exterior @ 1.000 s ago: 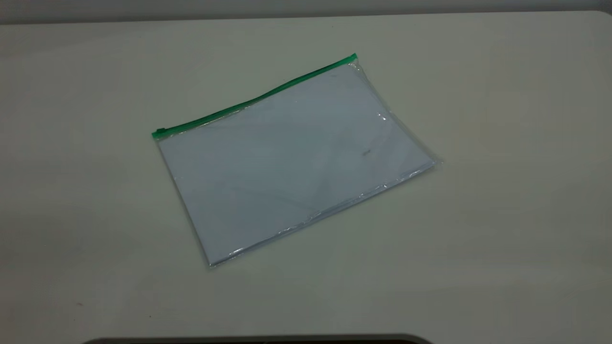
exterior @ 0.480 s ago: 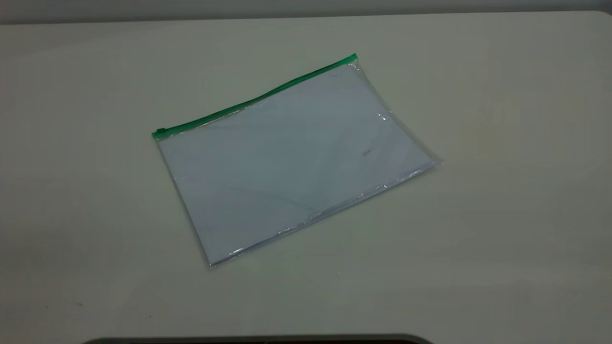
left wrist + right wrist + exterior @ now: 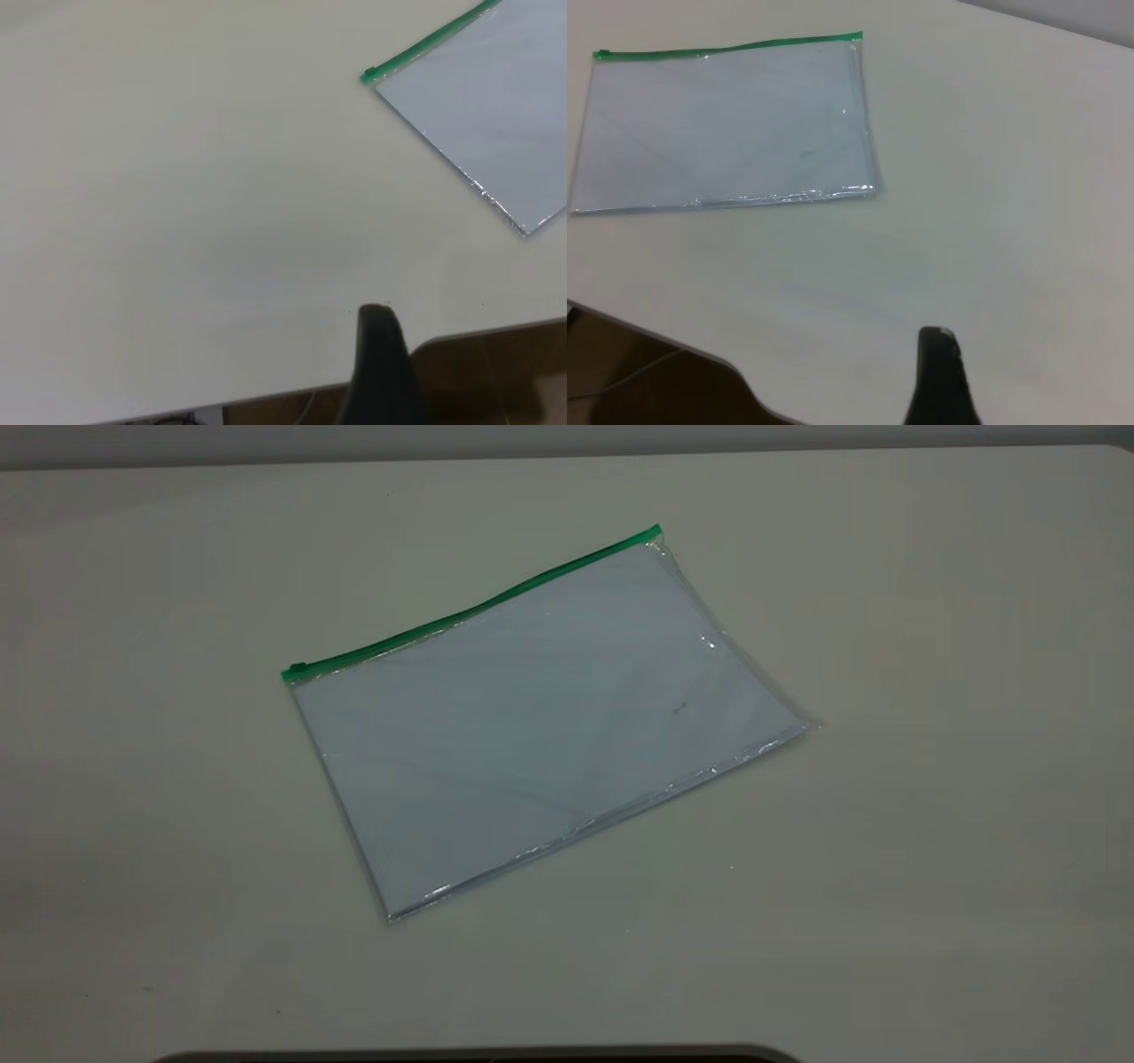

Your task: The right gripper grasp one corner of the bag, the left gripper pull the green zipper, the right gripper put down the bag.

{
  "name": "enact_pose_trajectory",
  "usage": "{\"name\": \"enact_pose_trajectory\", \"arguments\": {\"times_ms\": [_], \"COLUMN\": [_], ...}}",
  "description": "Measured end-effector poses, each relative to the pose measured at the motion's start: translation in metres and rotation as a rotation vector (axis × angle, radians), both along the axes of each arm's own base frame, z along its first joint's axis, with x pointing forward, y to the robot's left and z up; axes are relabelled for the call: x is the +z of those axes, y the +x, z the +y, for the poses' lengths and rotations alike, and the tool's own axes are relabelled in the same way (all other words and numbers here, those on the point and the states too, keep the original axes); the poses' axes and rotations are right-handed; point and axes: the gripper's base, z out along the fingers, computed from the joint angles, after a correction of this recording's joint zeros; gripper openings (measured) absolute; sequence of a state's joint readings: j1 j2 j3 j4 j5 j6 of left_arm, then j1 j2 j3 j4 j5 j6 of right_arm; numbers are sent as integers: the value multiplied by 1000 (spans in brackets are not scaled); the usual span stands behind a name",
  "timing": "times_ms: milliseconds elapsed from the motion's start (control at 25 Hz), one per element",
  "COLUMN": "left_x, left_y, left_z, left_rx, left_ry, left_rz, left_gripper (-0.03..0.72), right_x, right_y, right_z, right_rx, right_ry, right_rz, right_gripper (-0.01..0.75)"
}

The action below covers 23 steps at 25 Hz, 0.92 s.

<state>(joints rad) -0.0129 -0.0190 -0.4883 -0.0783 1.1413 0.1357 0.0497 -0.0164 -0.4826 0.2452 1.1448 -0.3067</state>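
The bag (image 3: 540, 717) lies flat and skewed on the pale table, with bluish-white sheets inside. The green zipper (image 3: 469, 609) runs along its far long edge, with the slider tab (image 3: 297, 668) at the left end and a clear corner (image 3: 657, 533) at the right end. Neither gripper shows in the exterior view. In the left wrist view a black part of the left gripper (image 3: 379, 354) hangs near the table edge, far from the bag (image 3: 496, 115) and its slider (image 3: 370, 73). In the right wrist view the right gripper (image 3: 939, 372) is well short of the bag (image 3: 726, 124).
The table (image 3: 930, 868) is pale and wide around the bag. Its front edge (image 3: 496, 329) shows in the left wrist view, with brown floor beyond. A dark curved rim (image 3: 478, 1054) runs along the front of the exterior view.
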Motion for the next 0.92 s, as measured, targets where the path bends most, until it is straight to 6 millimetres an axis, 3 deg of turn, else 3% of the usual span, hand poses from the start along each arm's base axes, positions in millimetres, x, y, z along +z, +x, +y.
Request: {"name": "enact_pose_trajectory", "arguments": {"times_ms": [240, 600, 920], "left_x": [0, 0, 0], "left_y": [0, 0, 0], "left_z": [0, 0, 0], "left_rx": [0, -1, -1], "left_ry": [0, 2, 2], "left_rz": [0, 1, 2], "left_gripper": [590, 590, 590], "right_x": [0, -2, -1], "right_y": [1, 3, 3], "right_z": [-2, -24, -26], "right_rx": [-31, -330, -355], "right_ry": [6, 20, 35], "right_rz": [5, 21, 21], "right_gripper": [575, 575, 575]}}
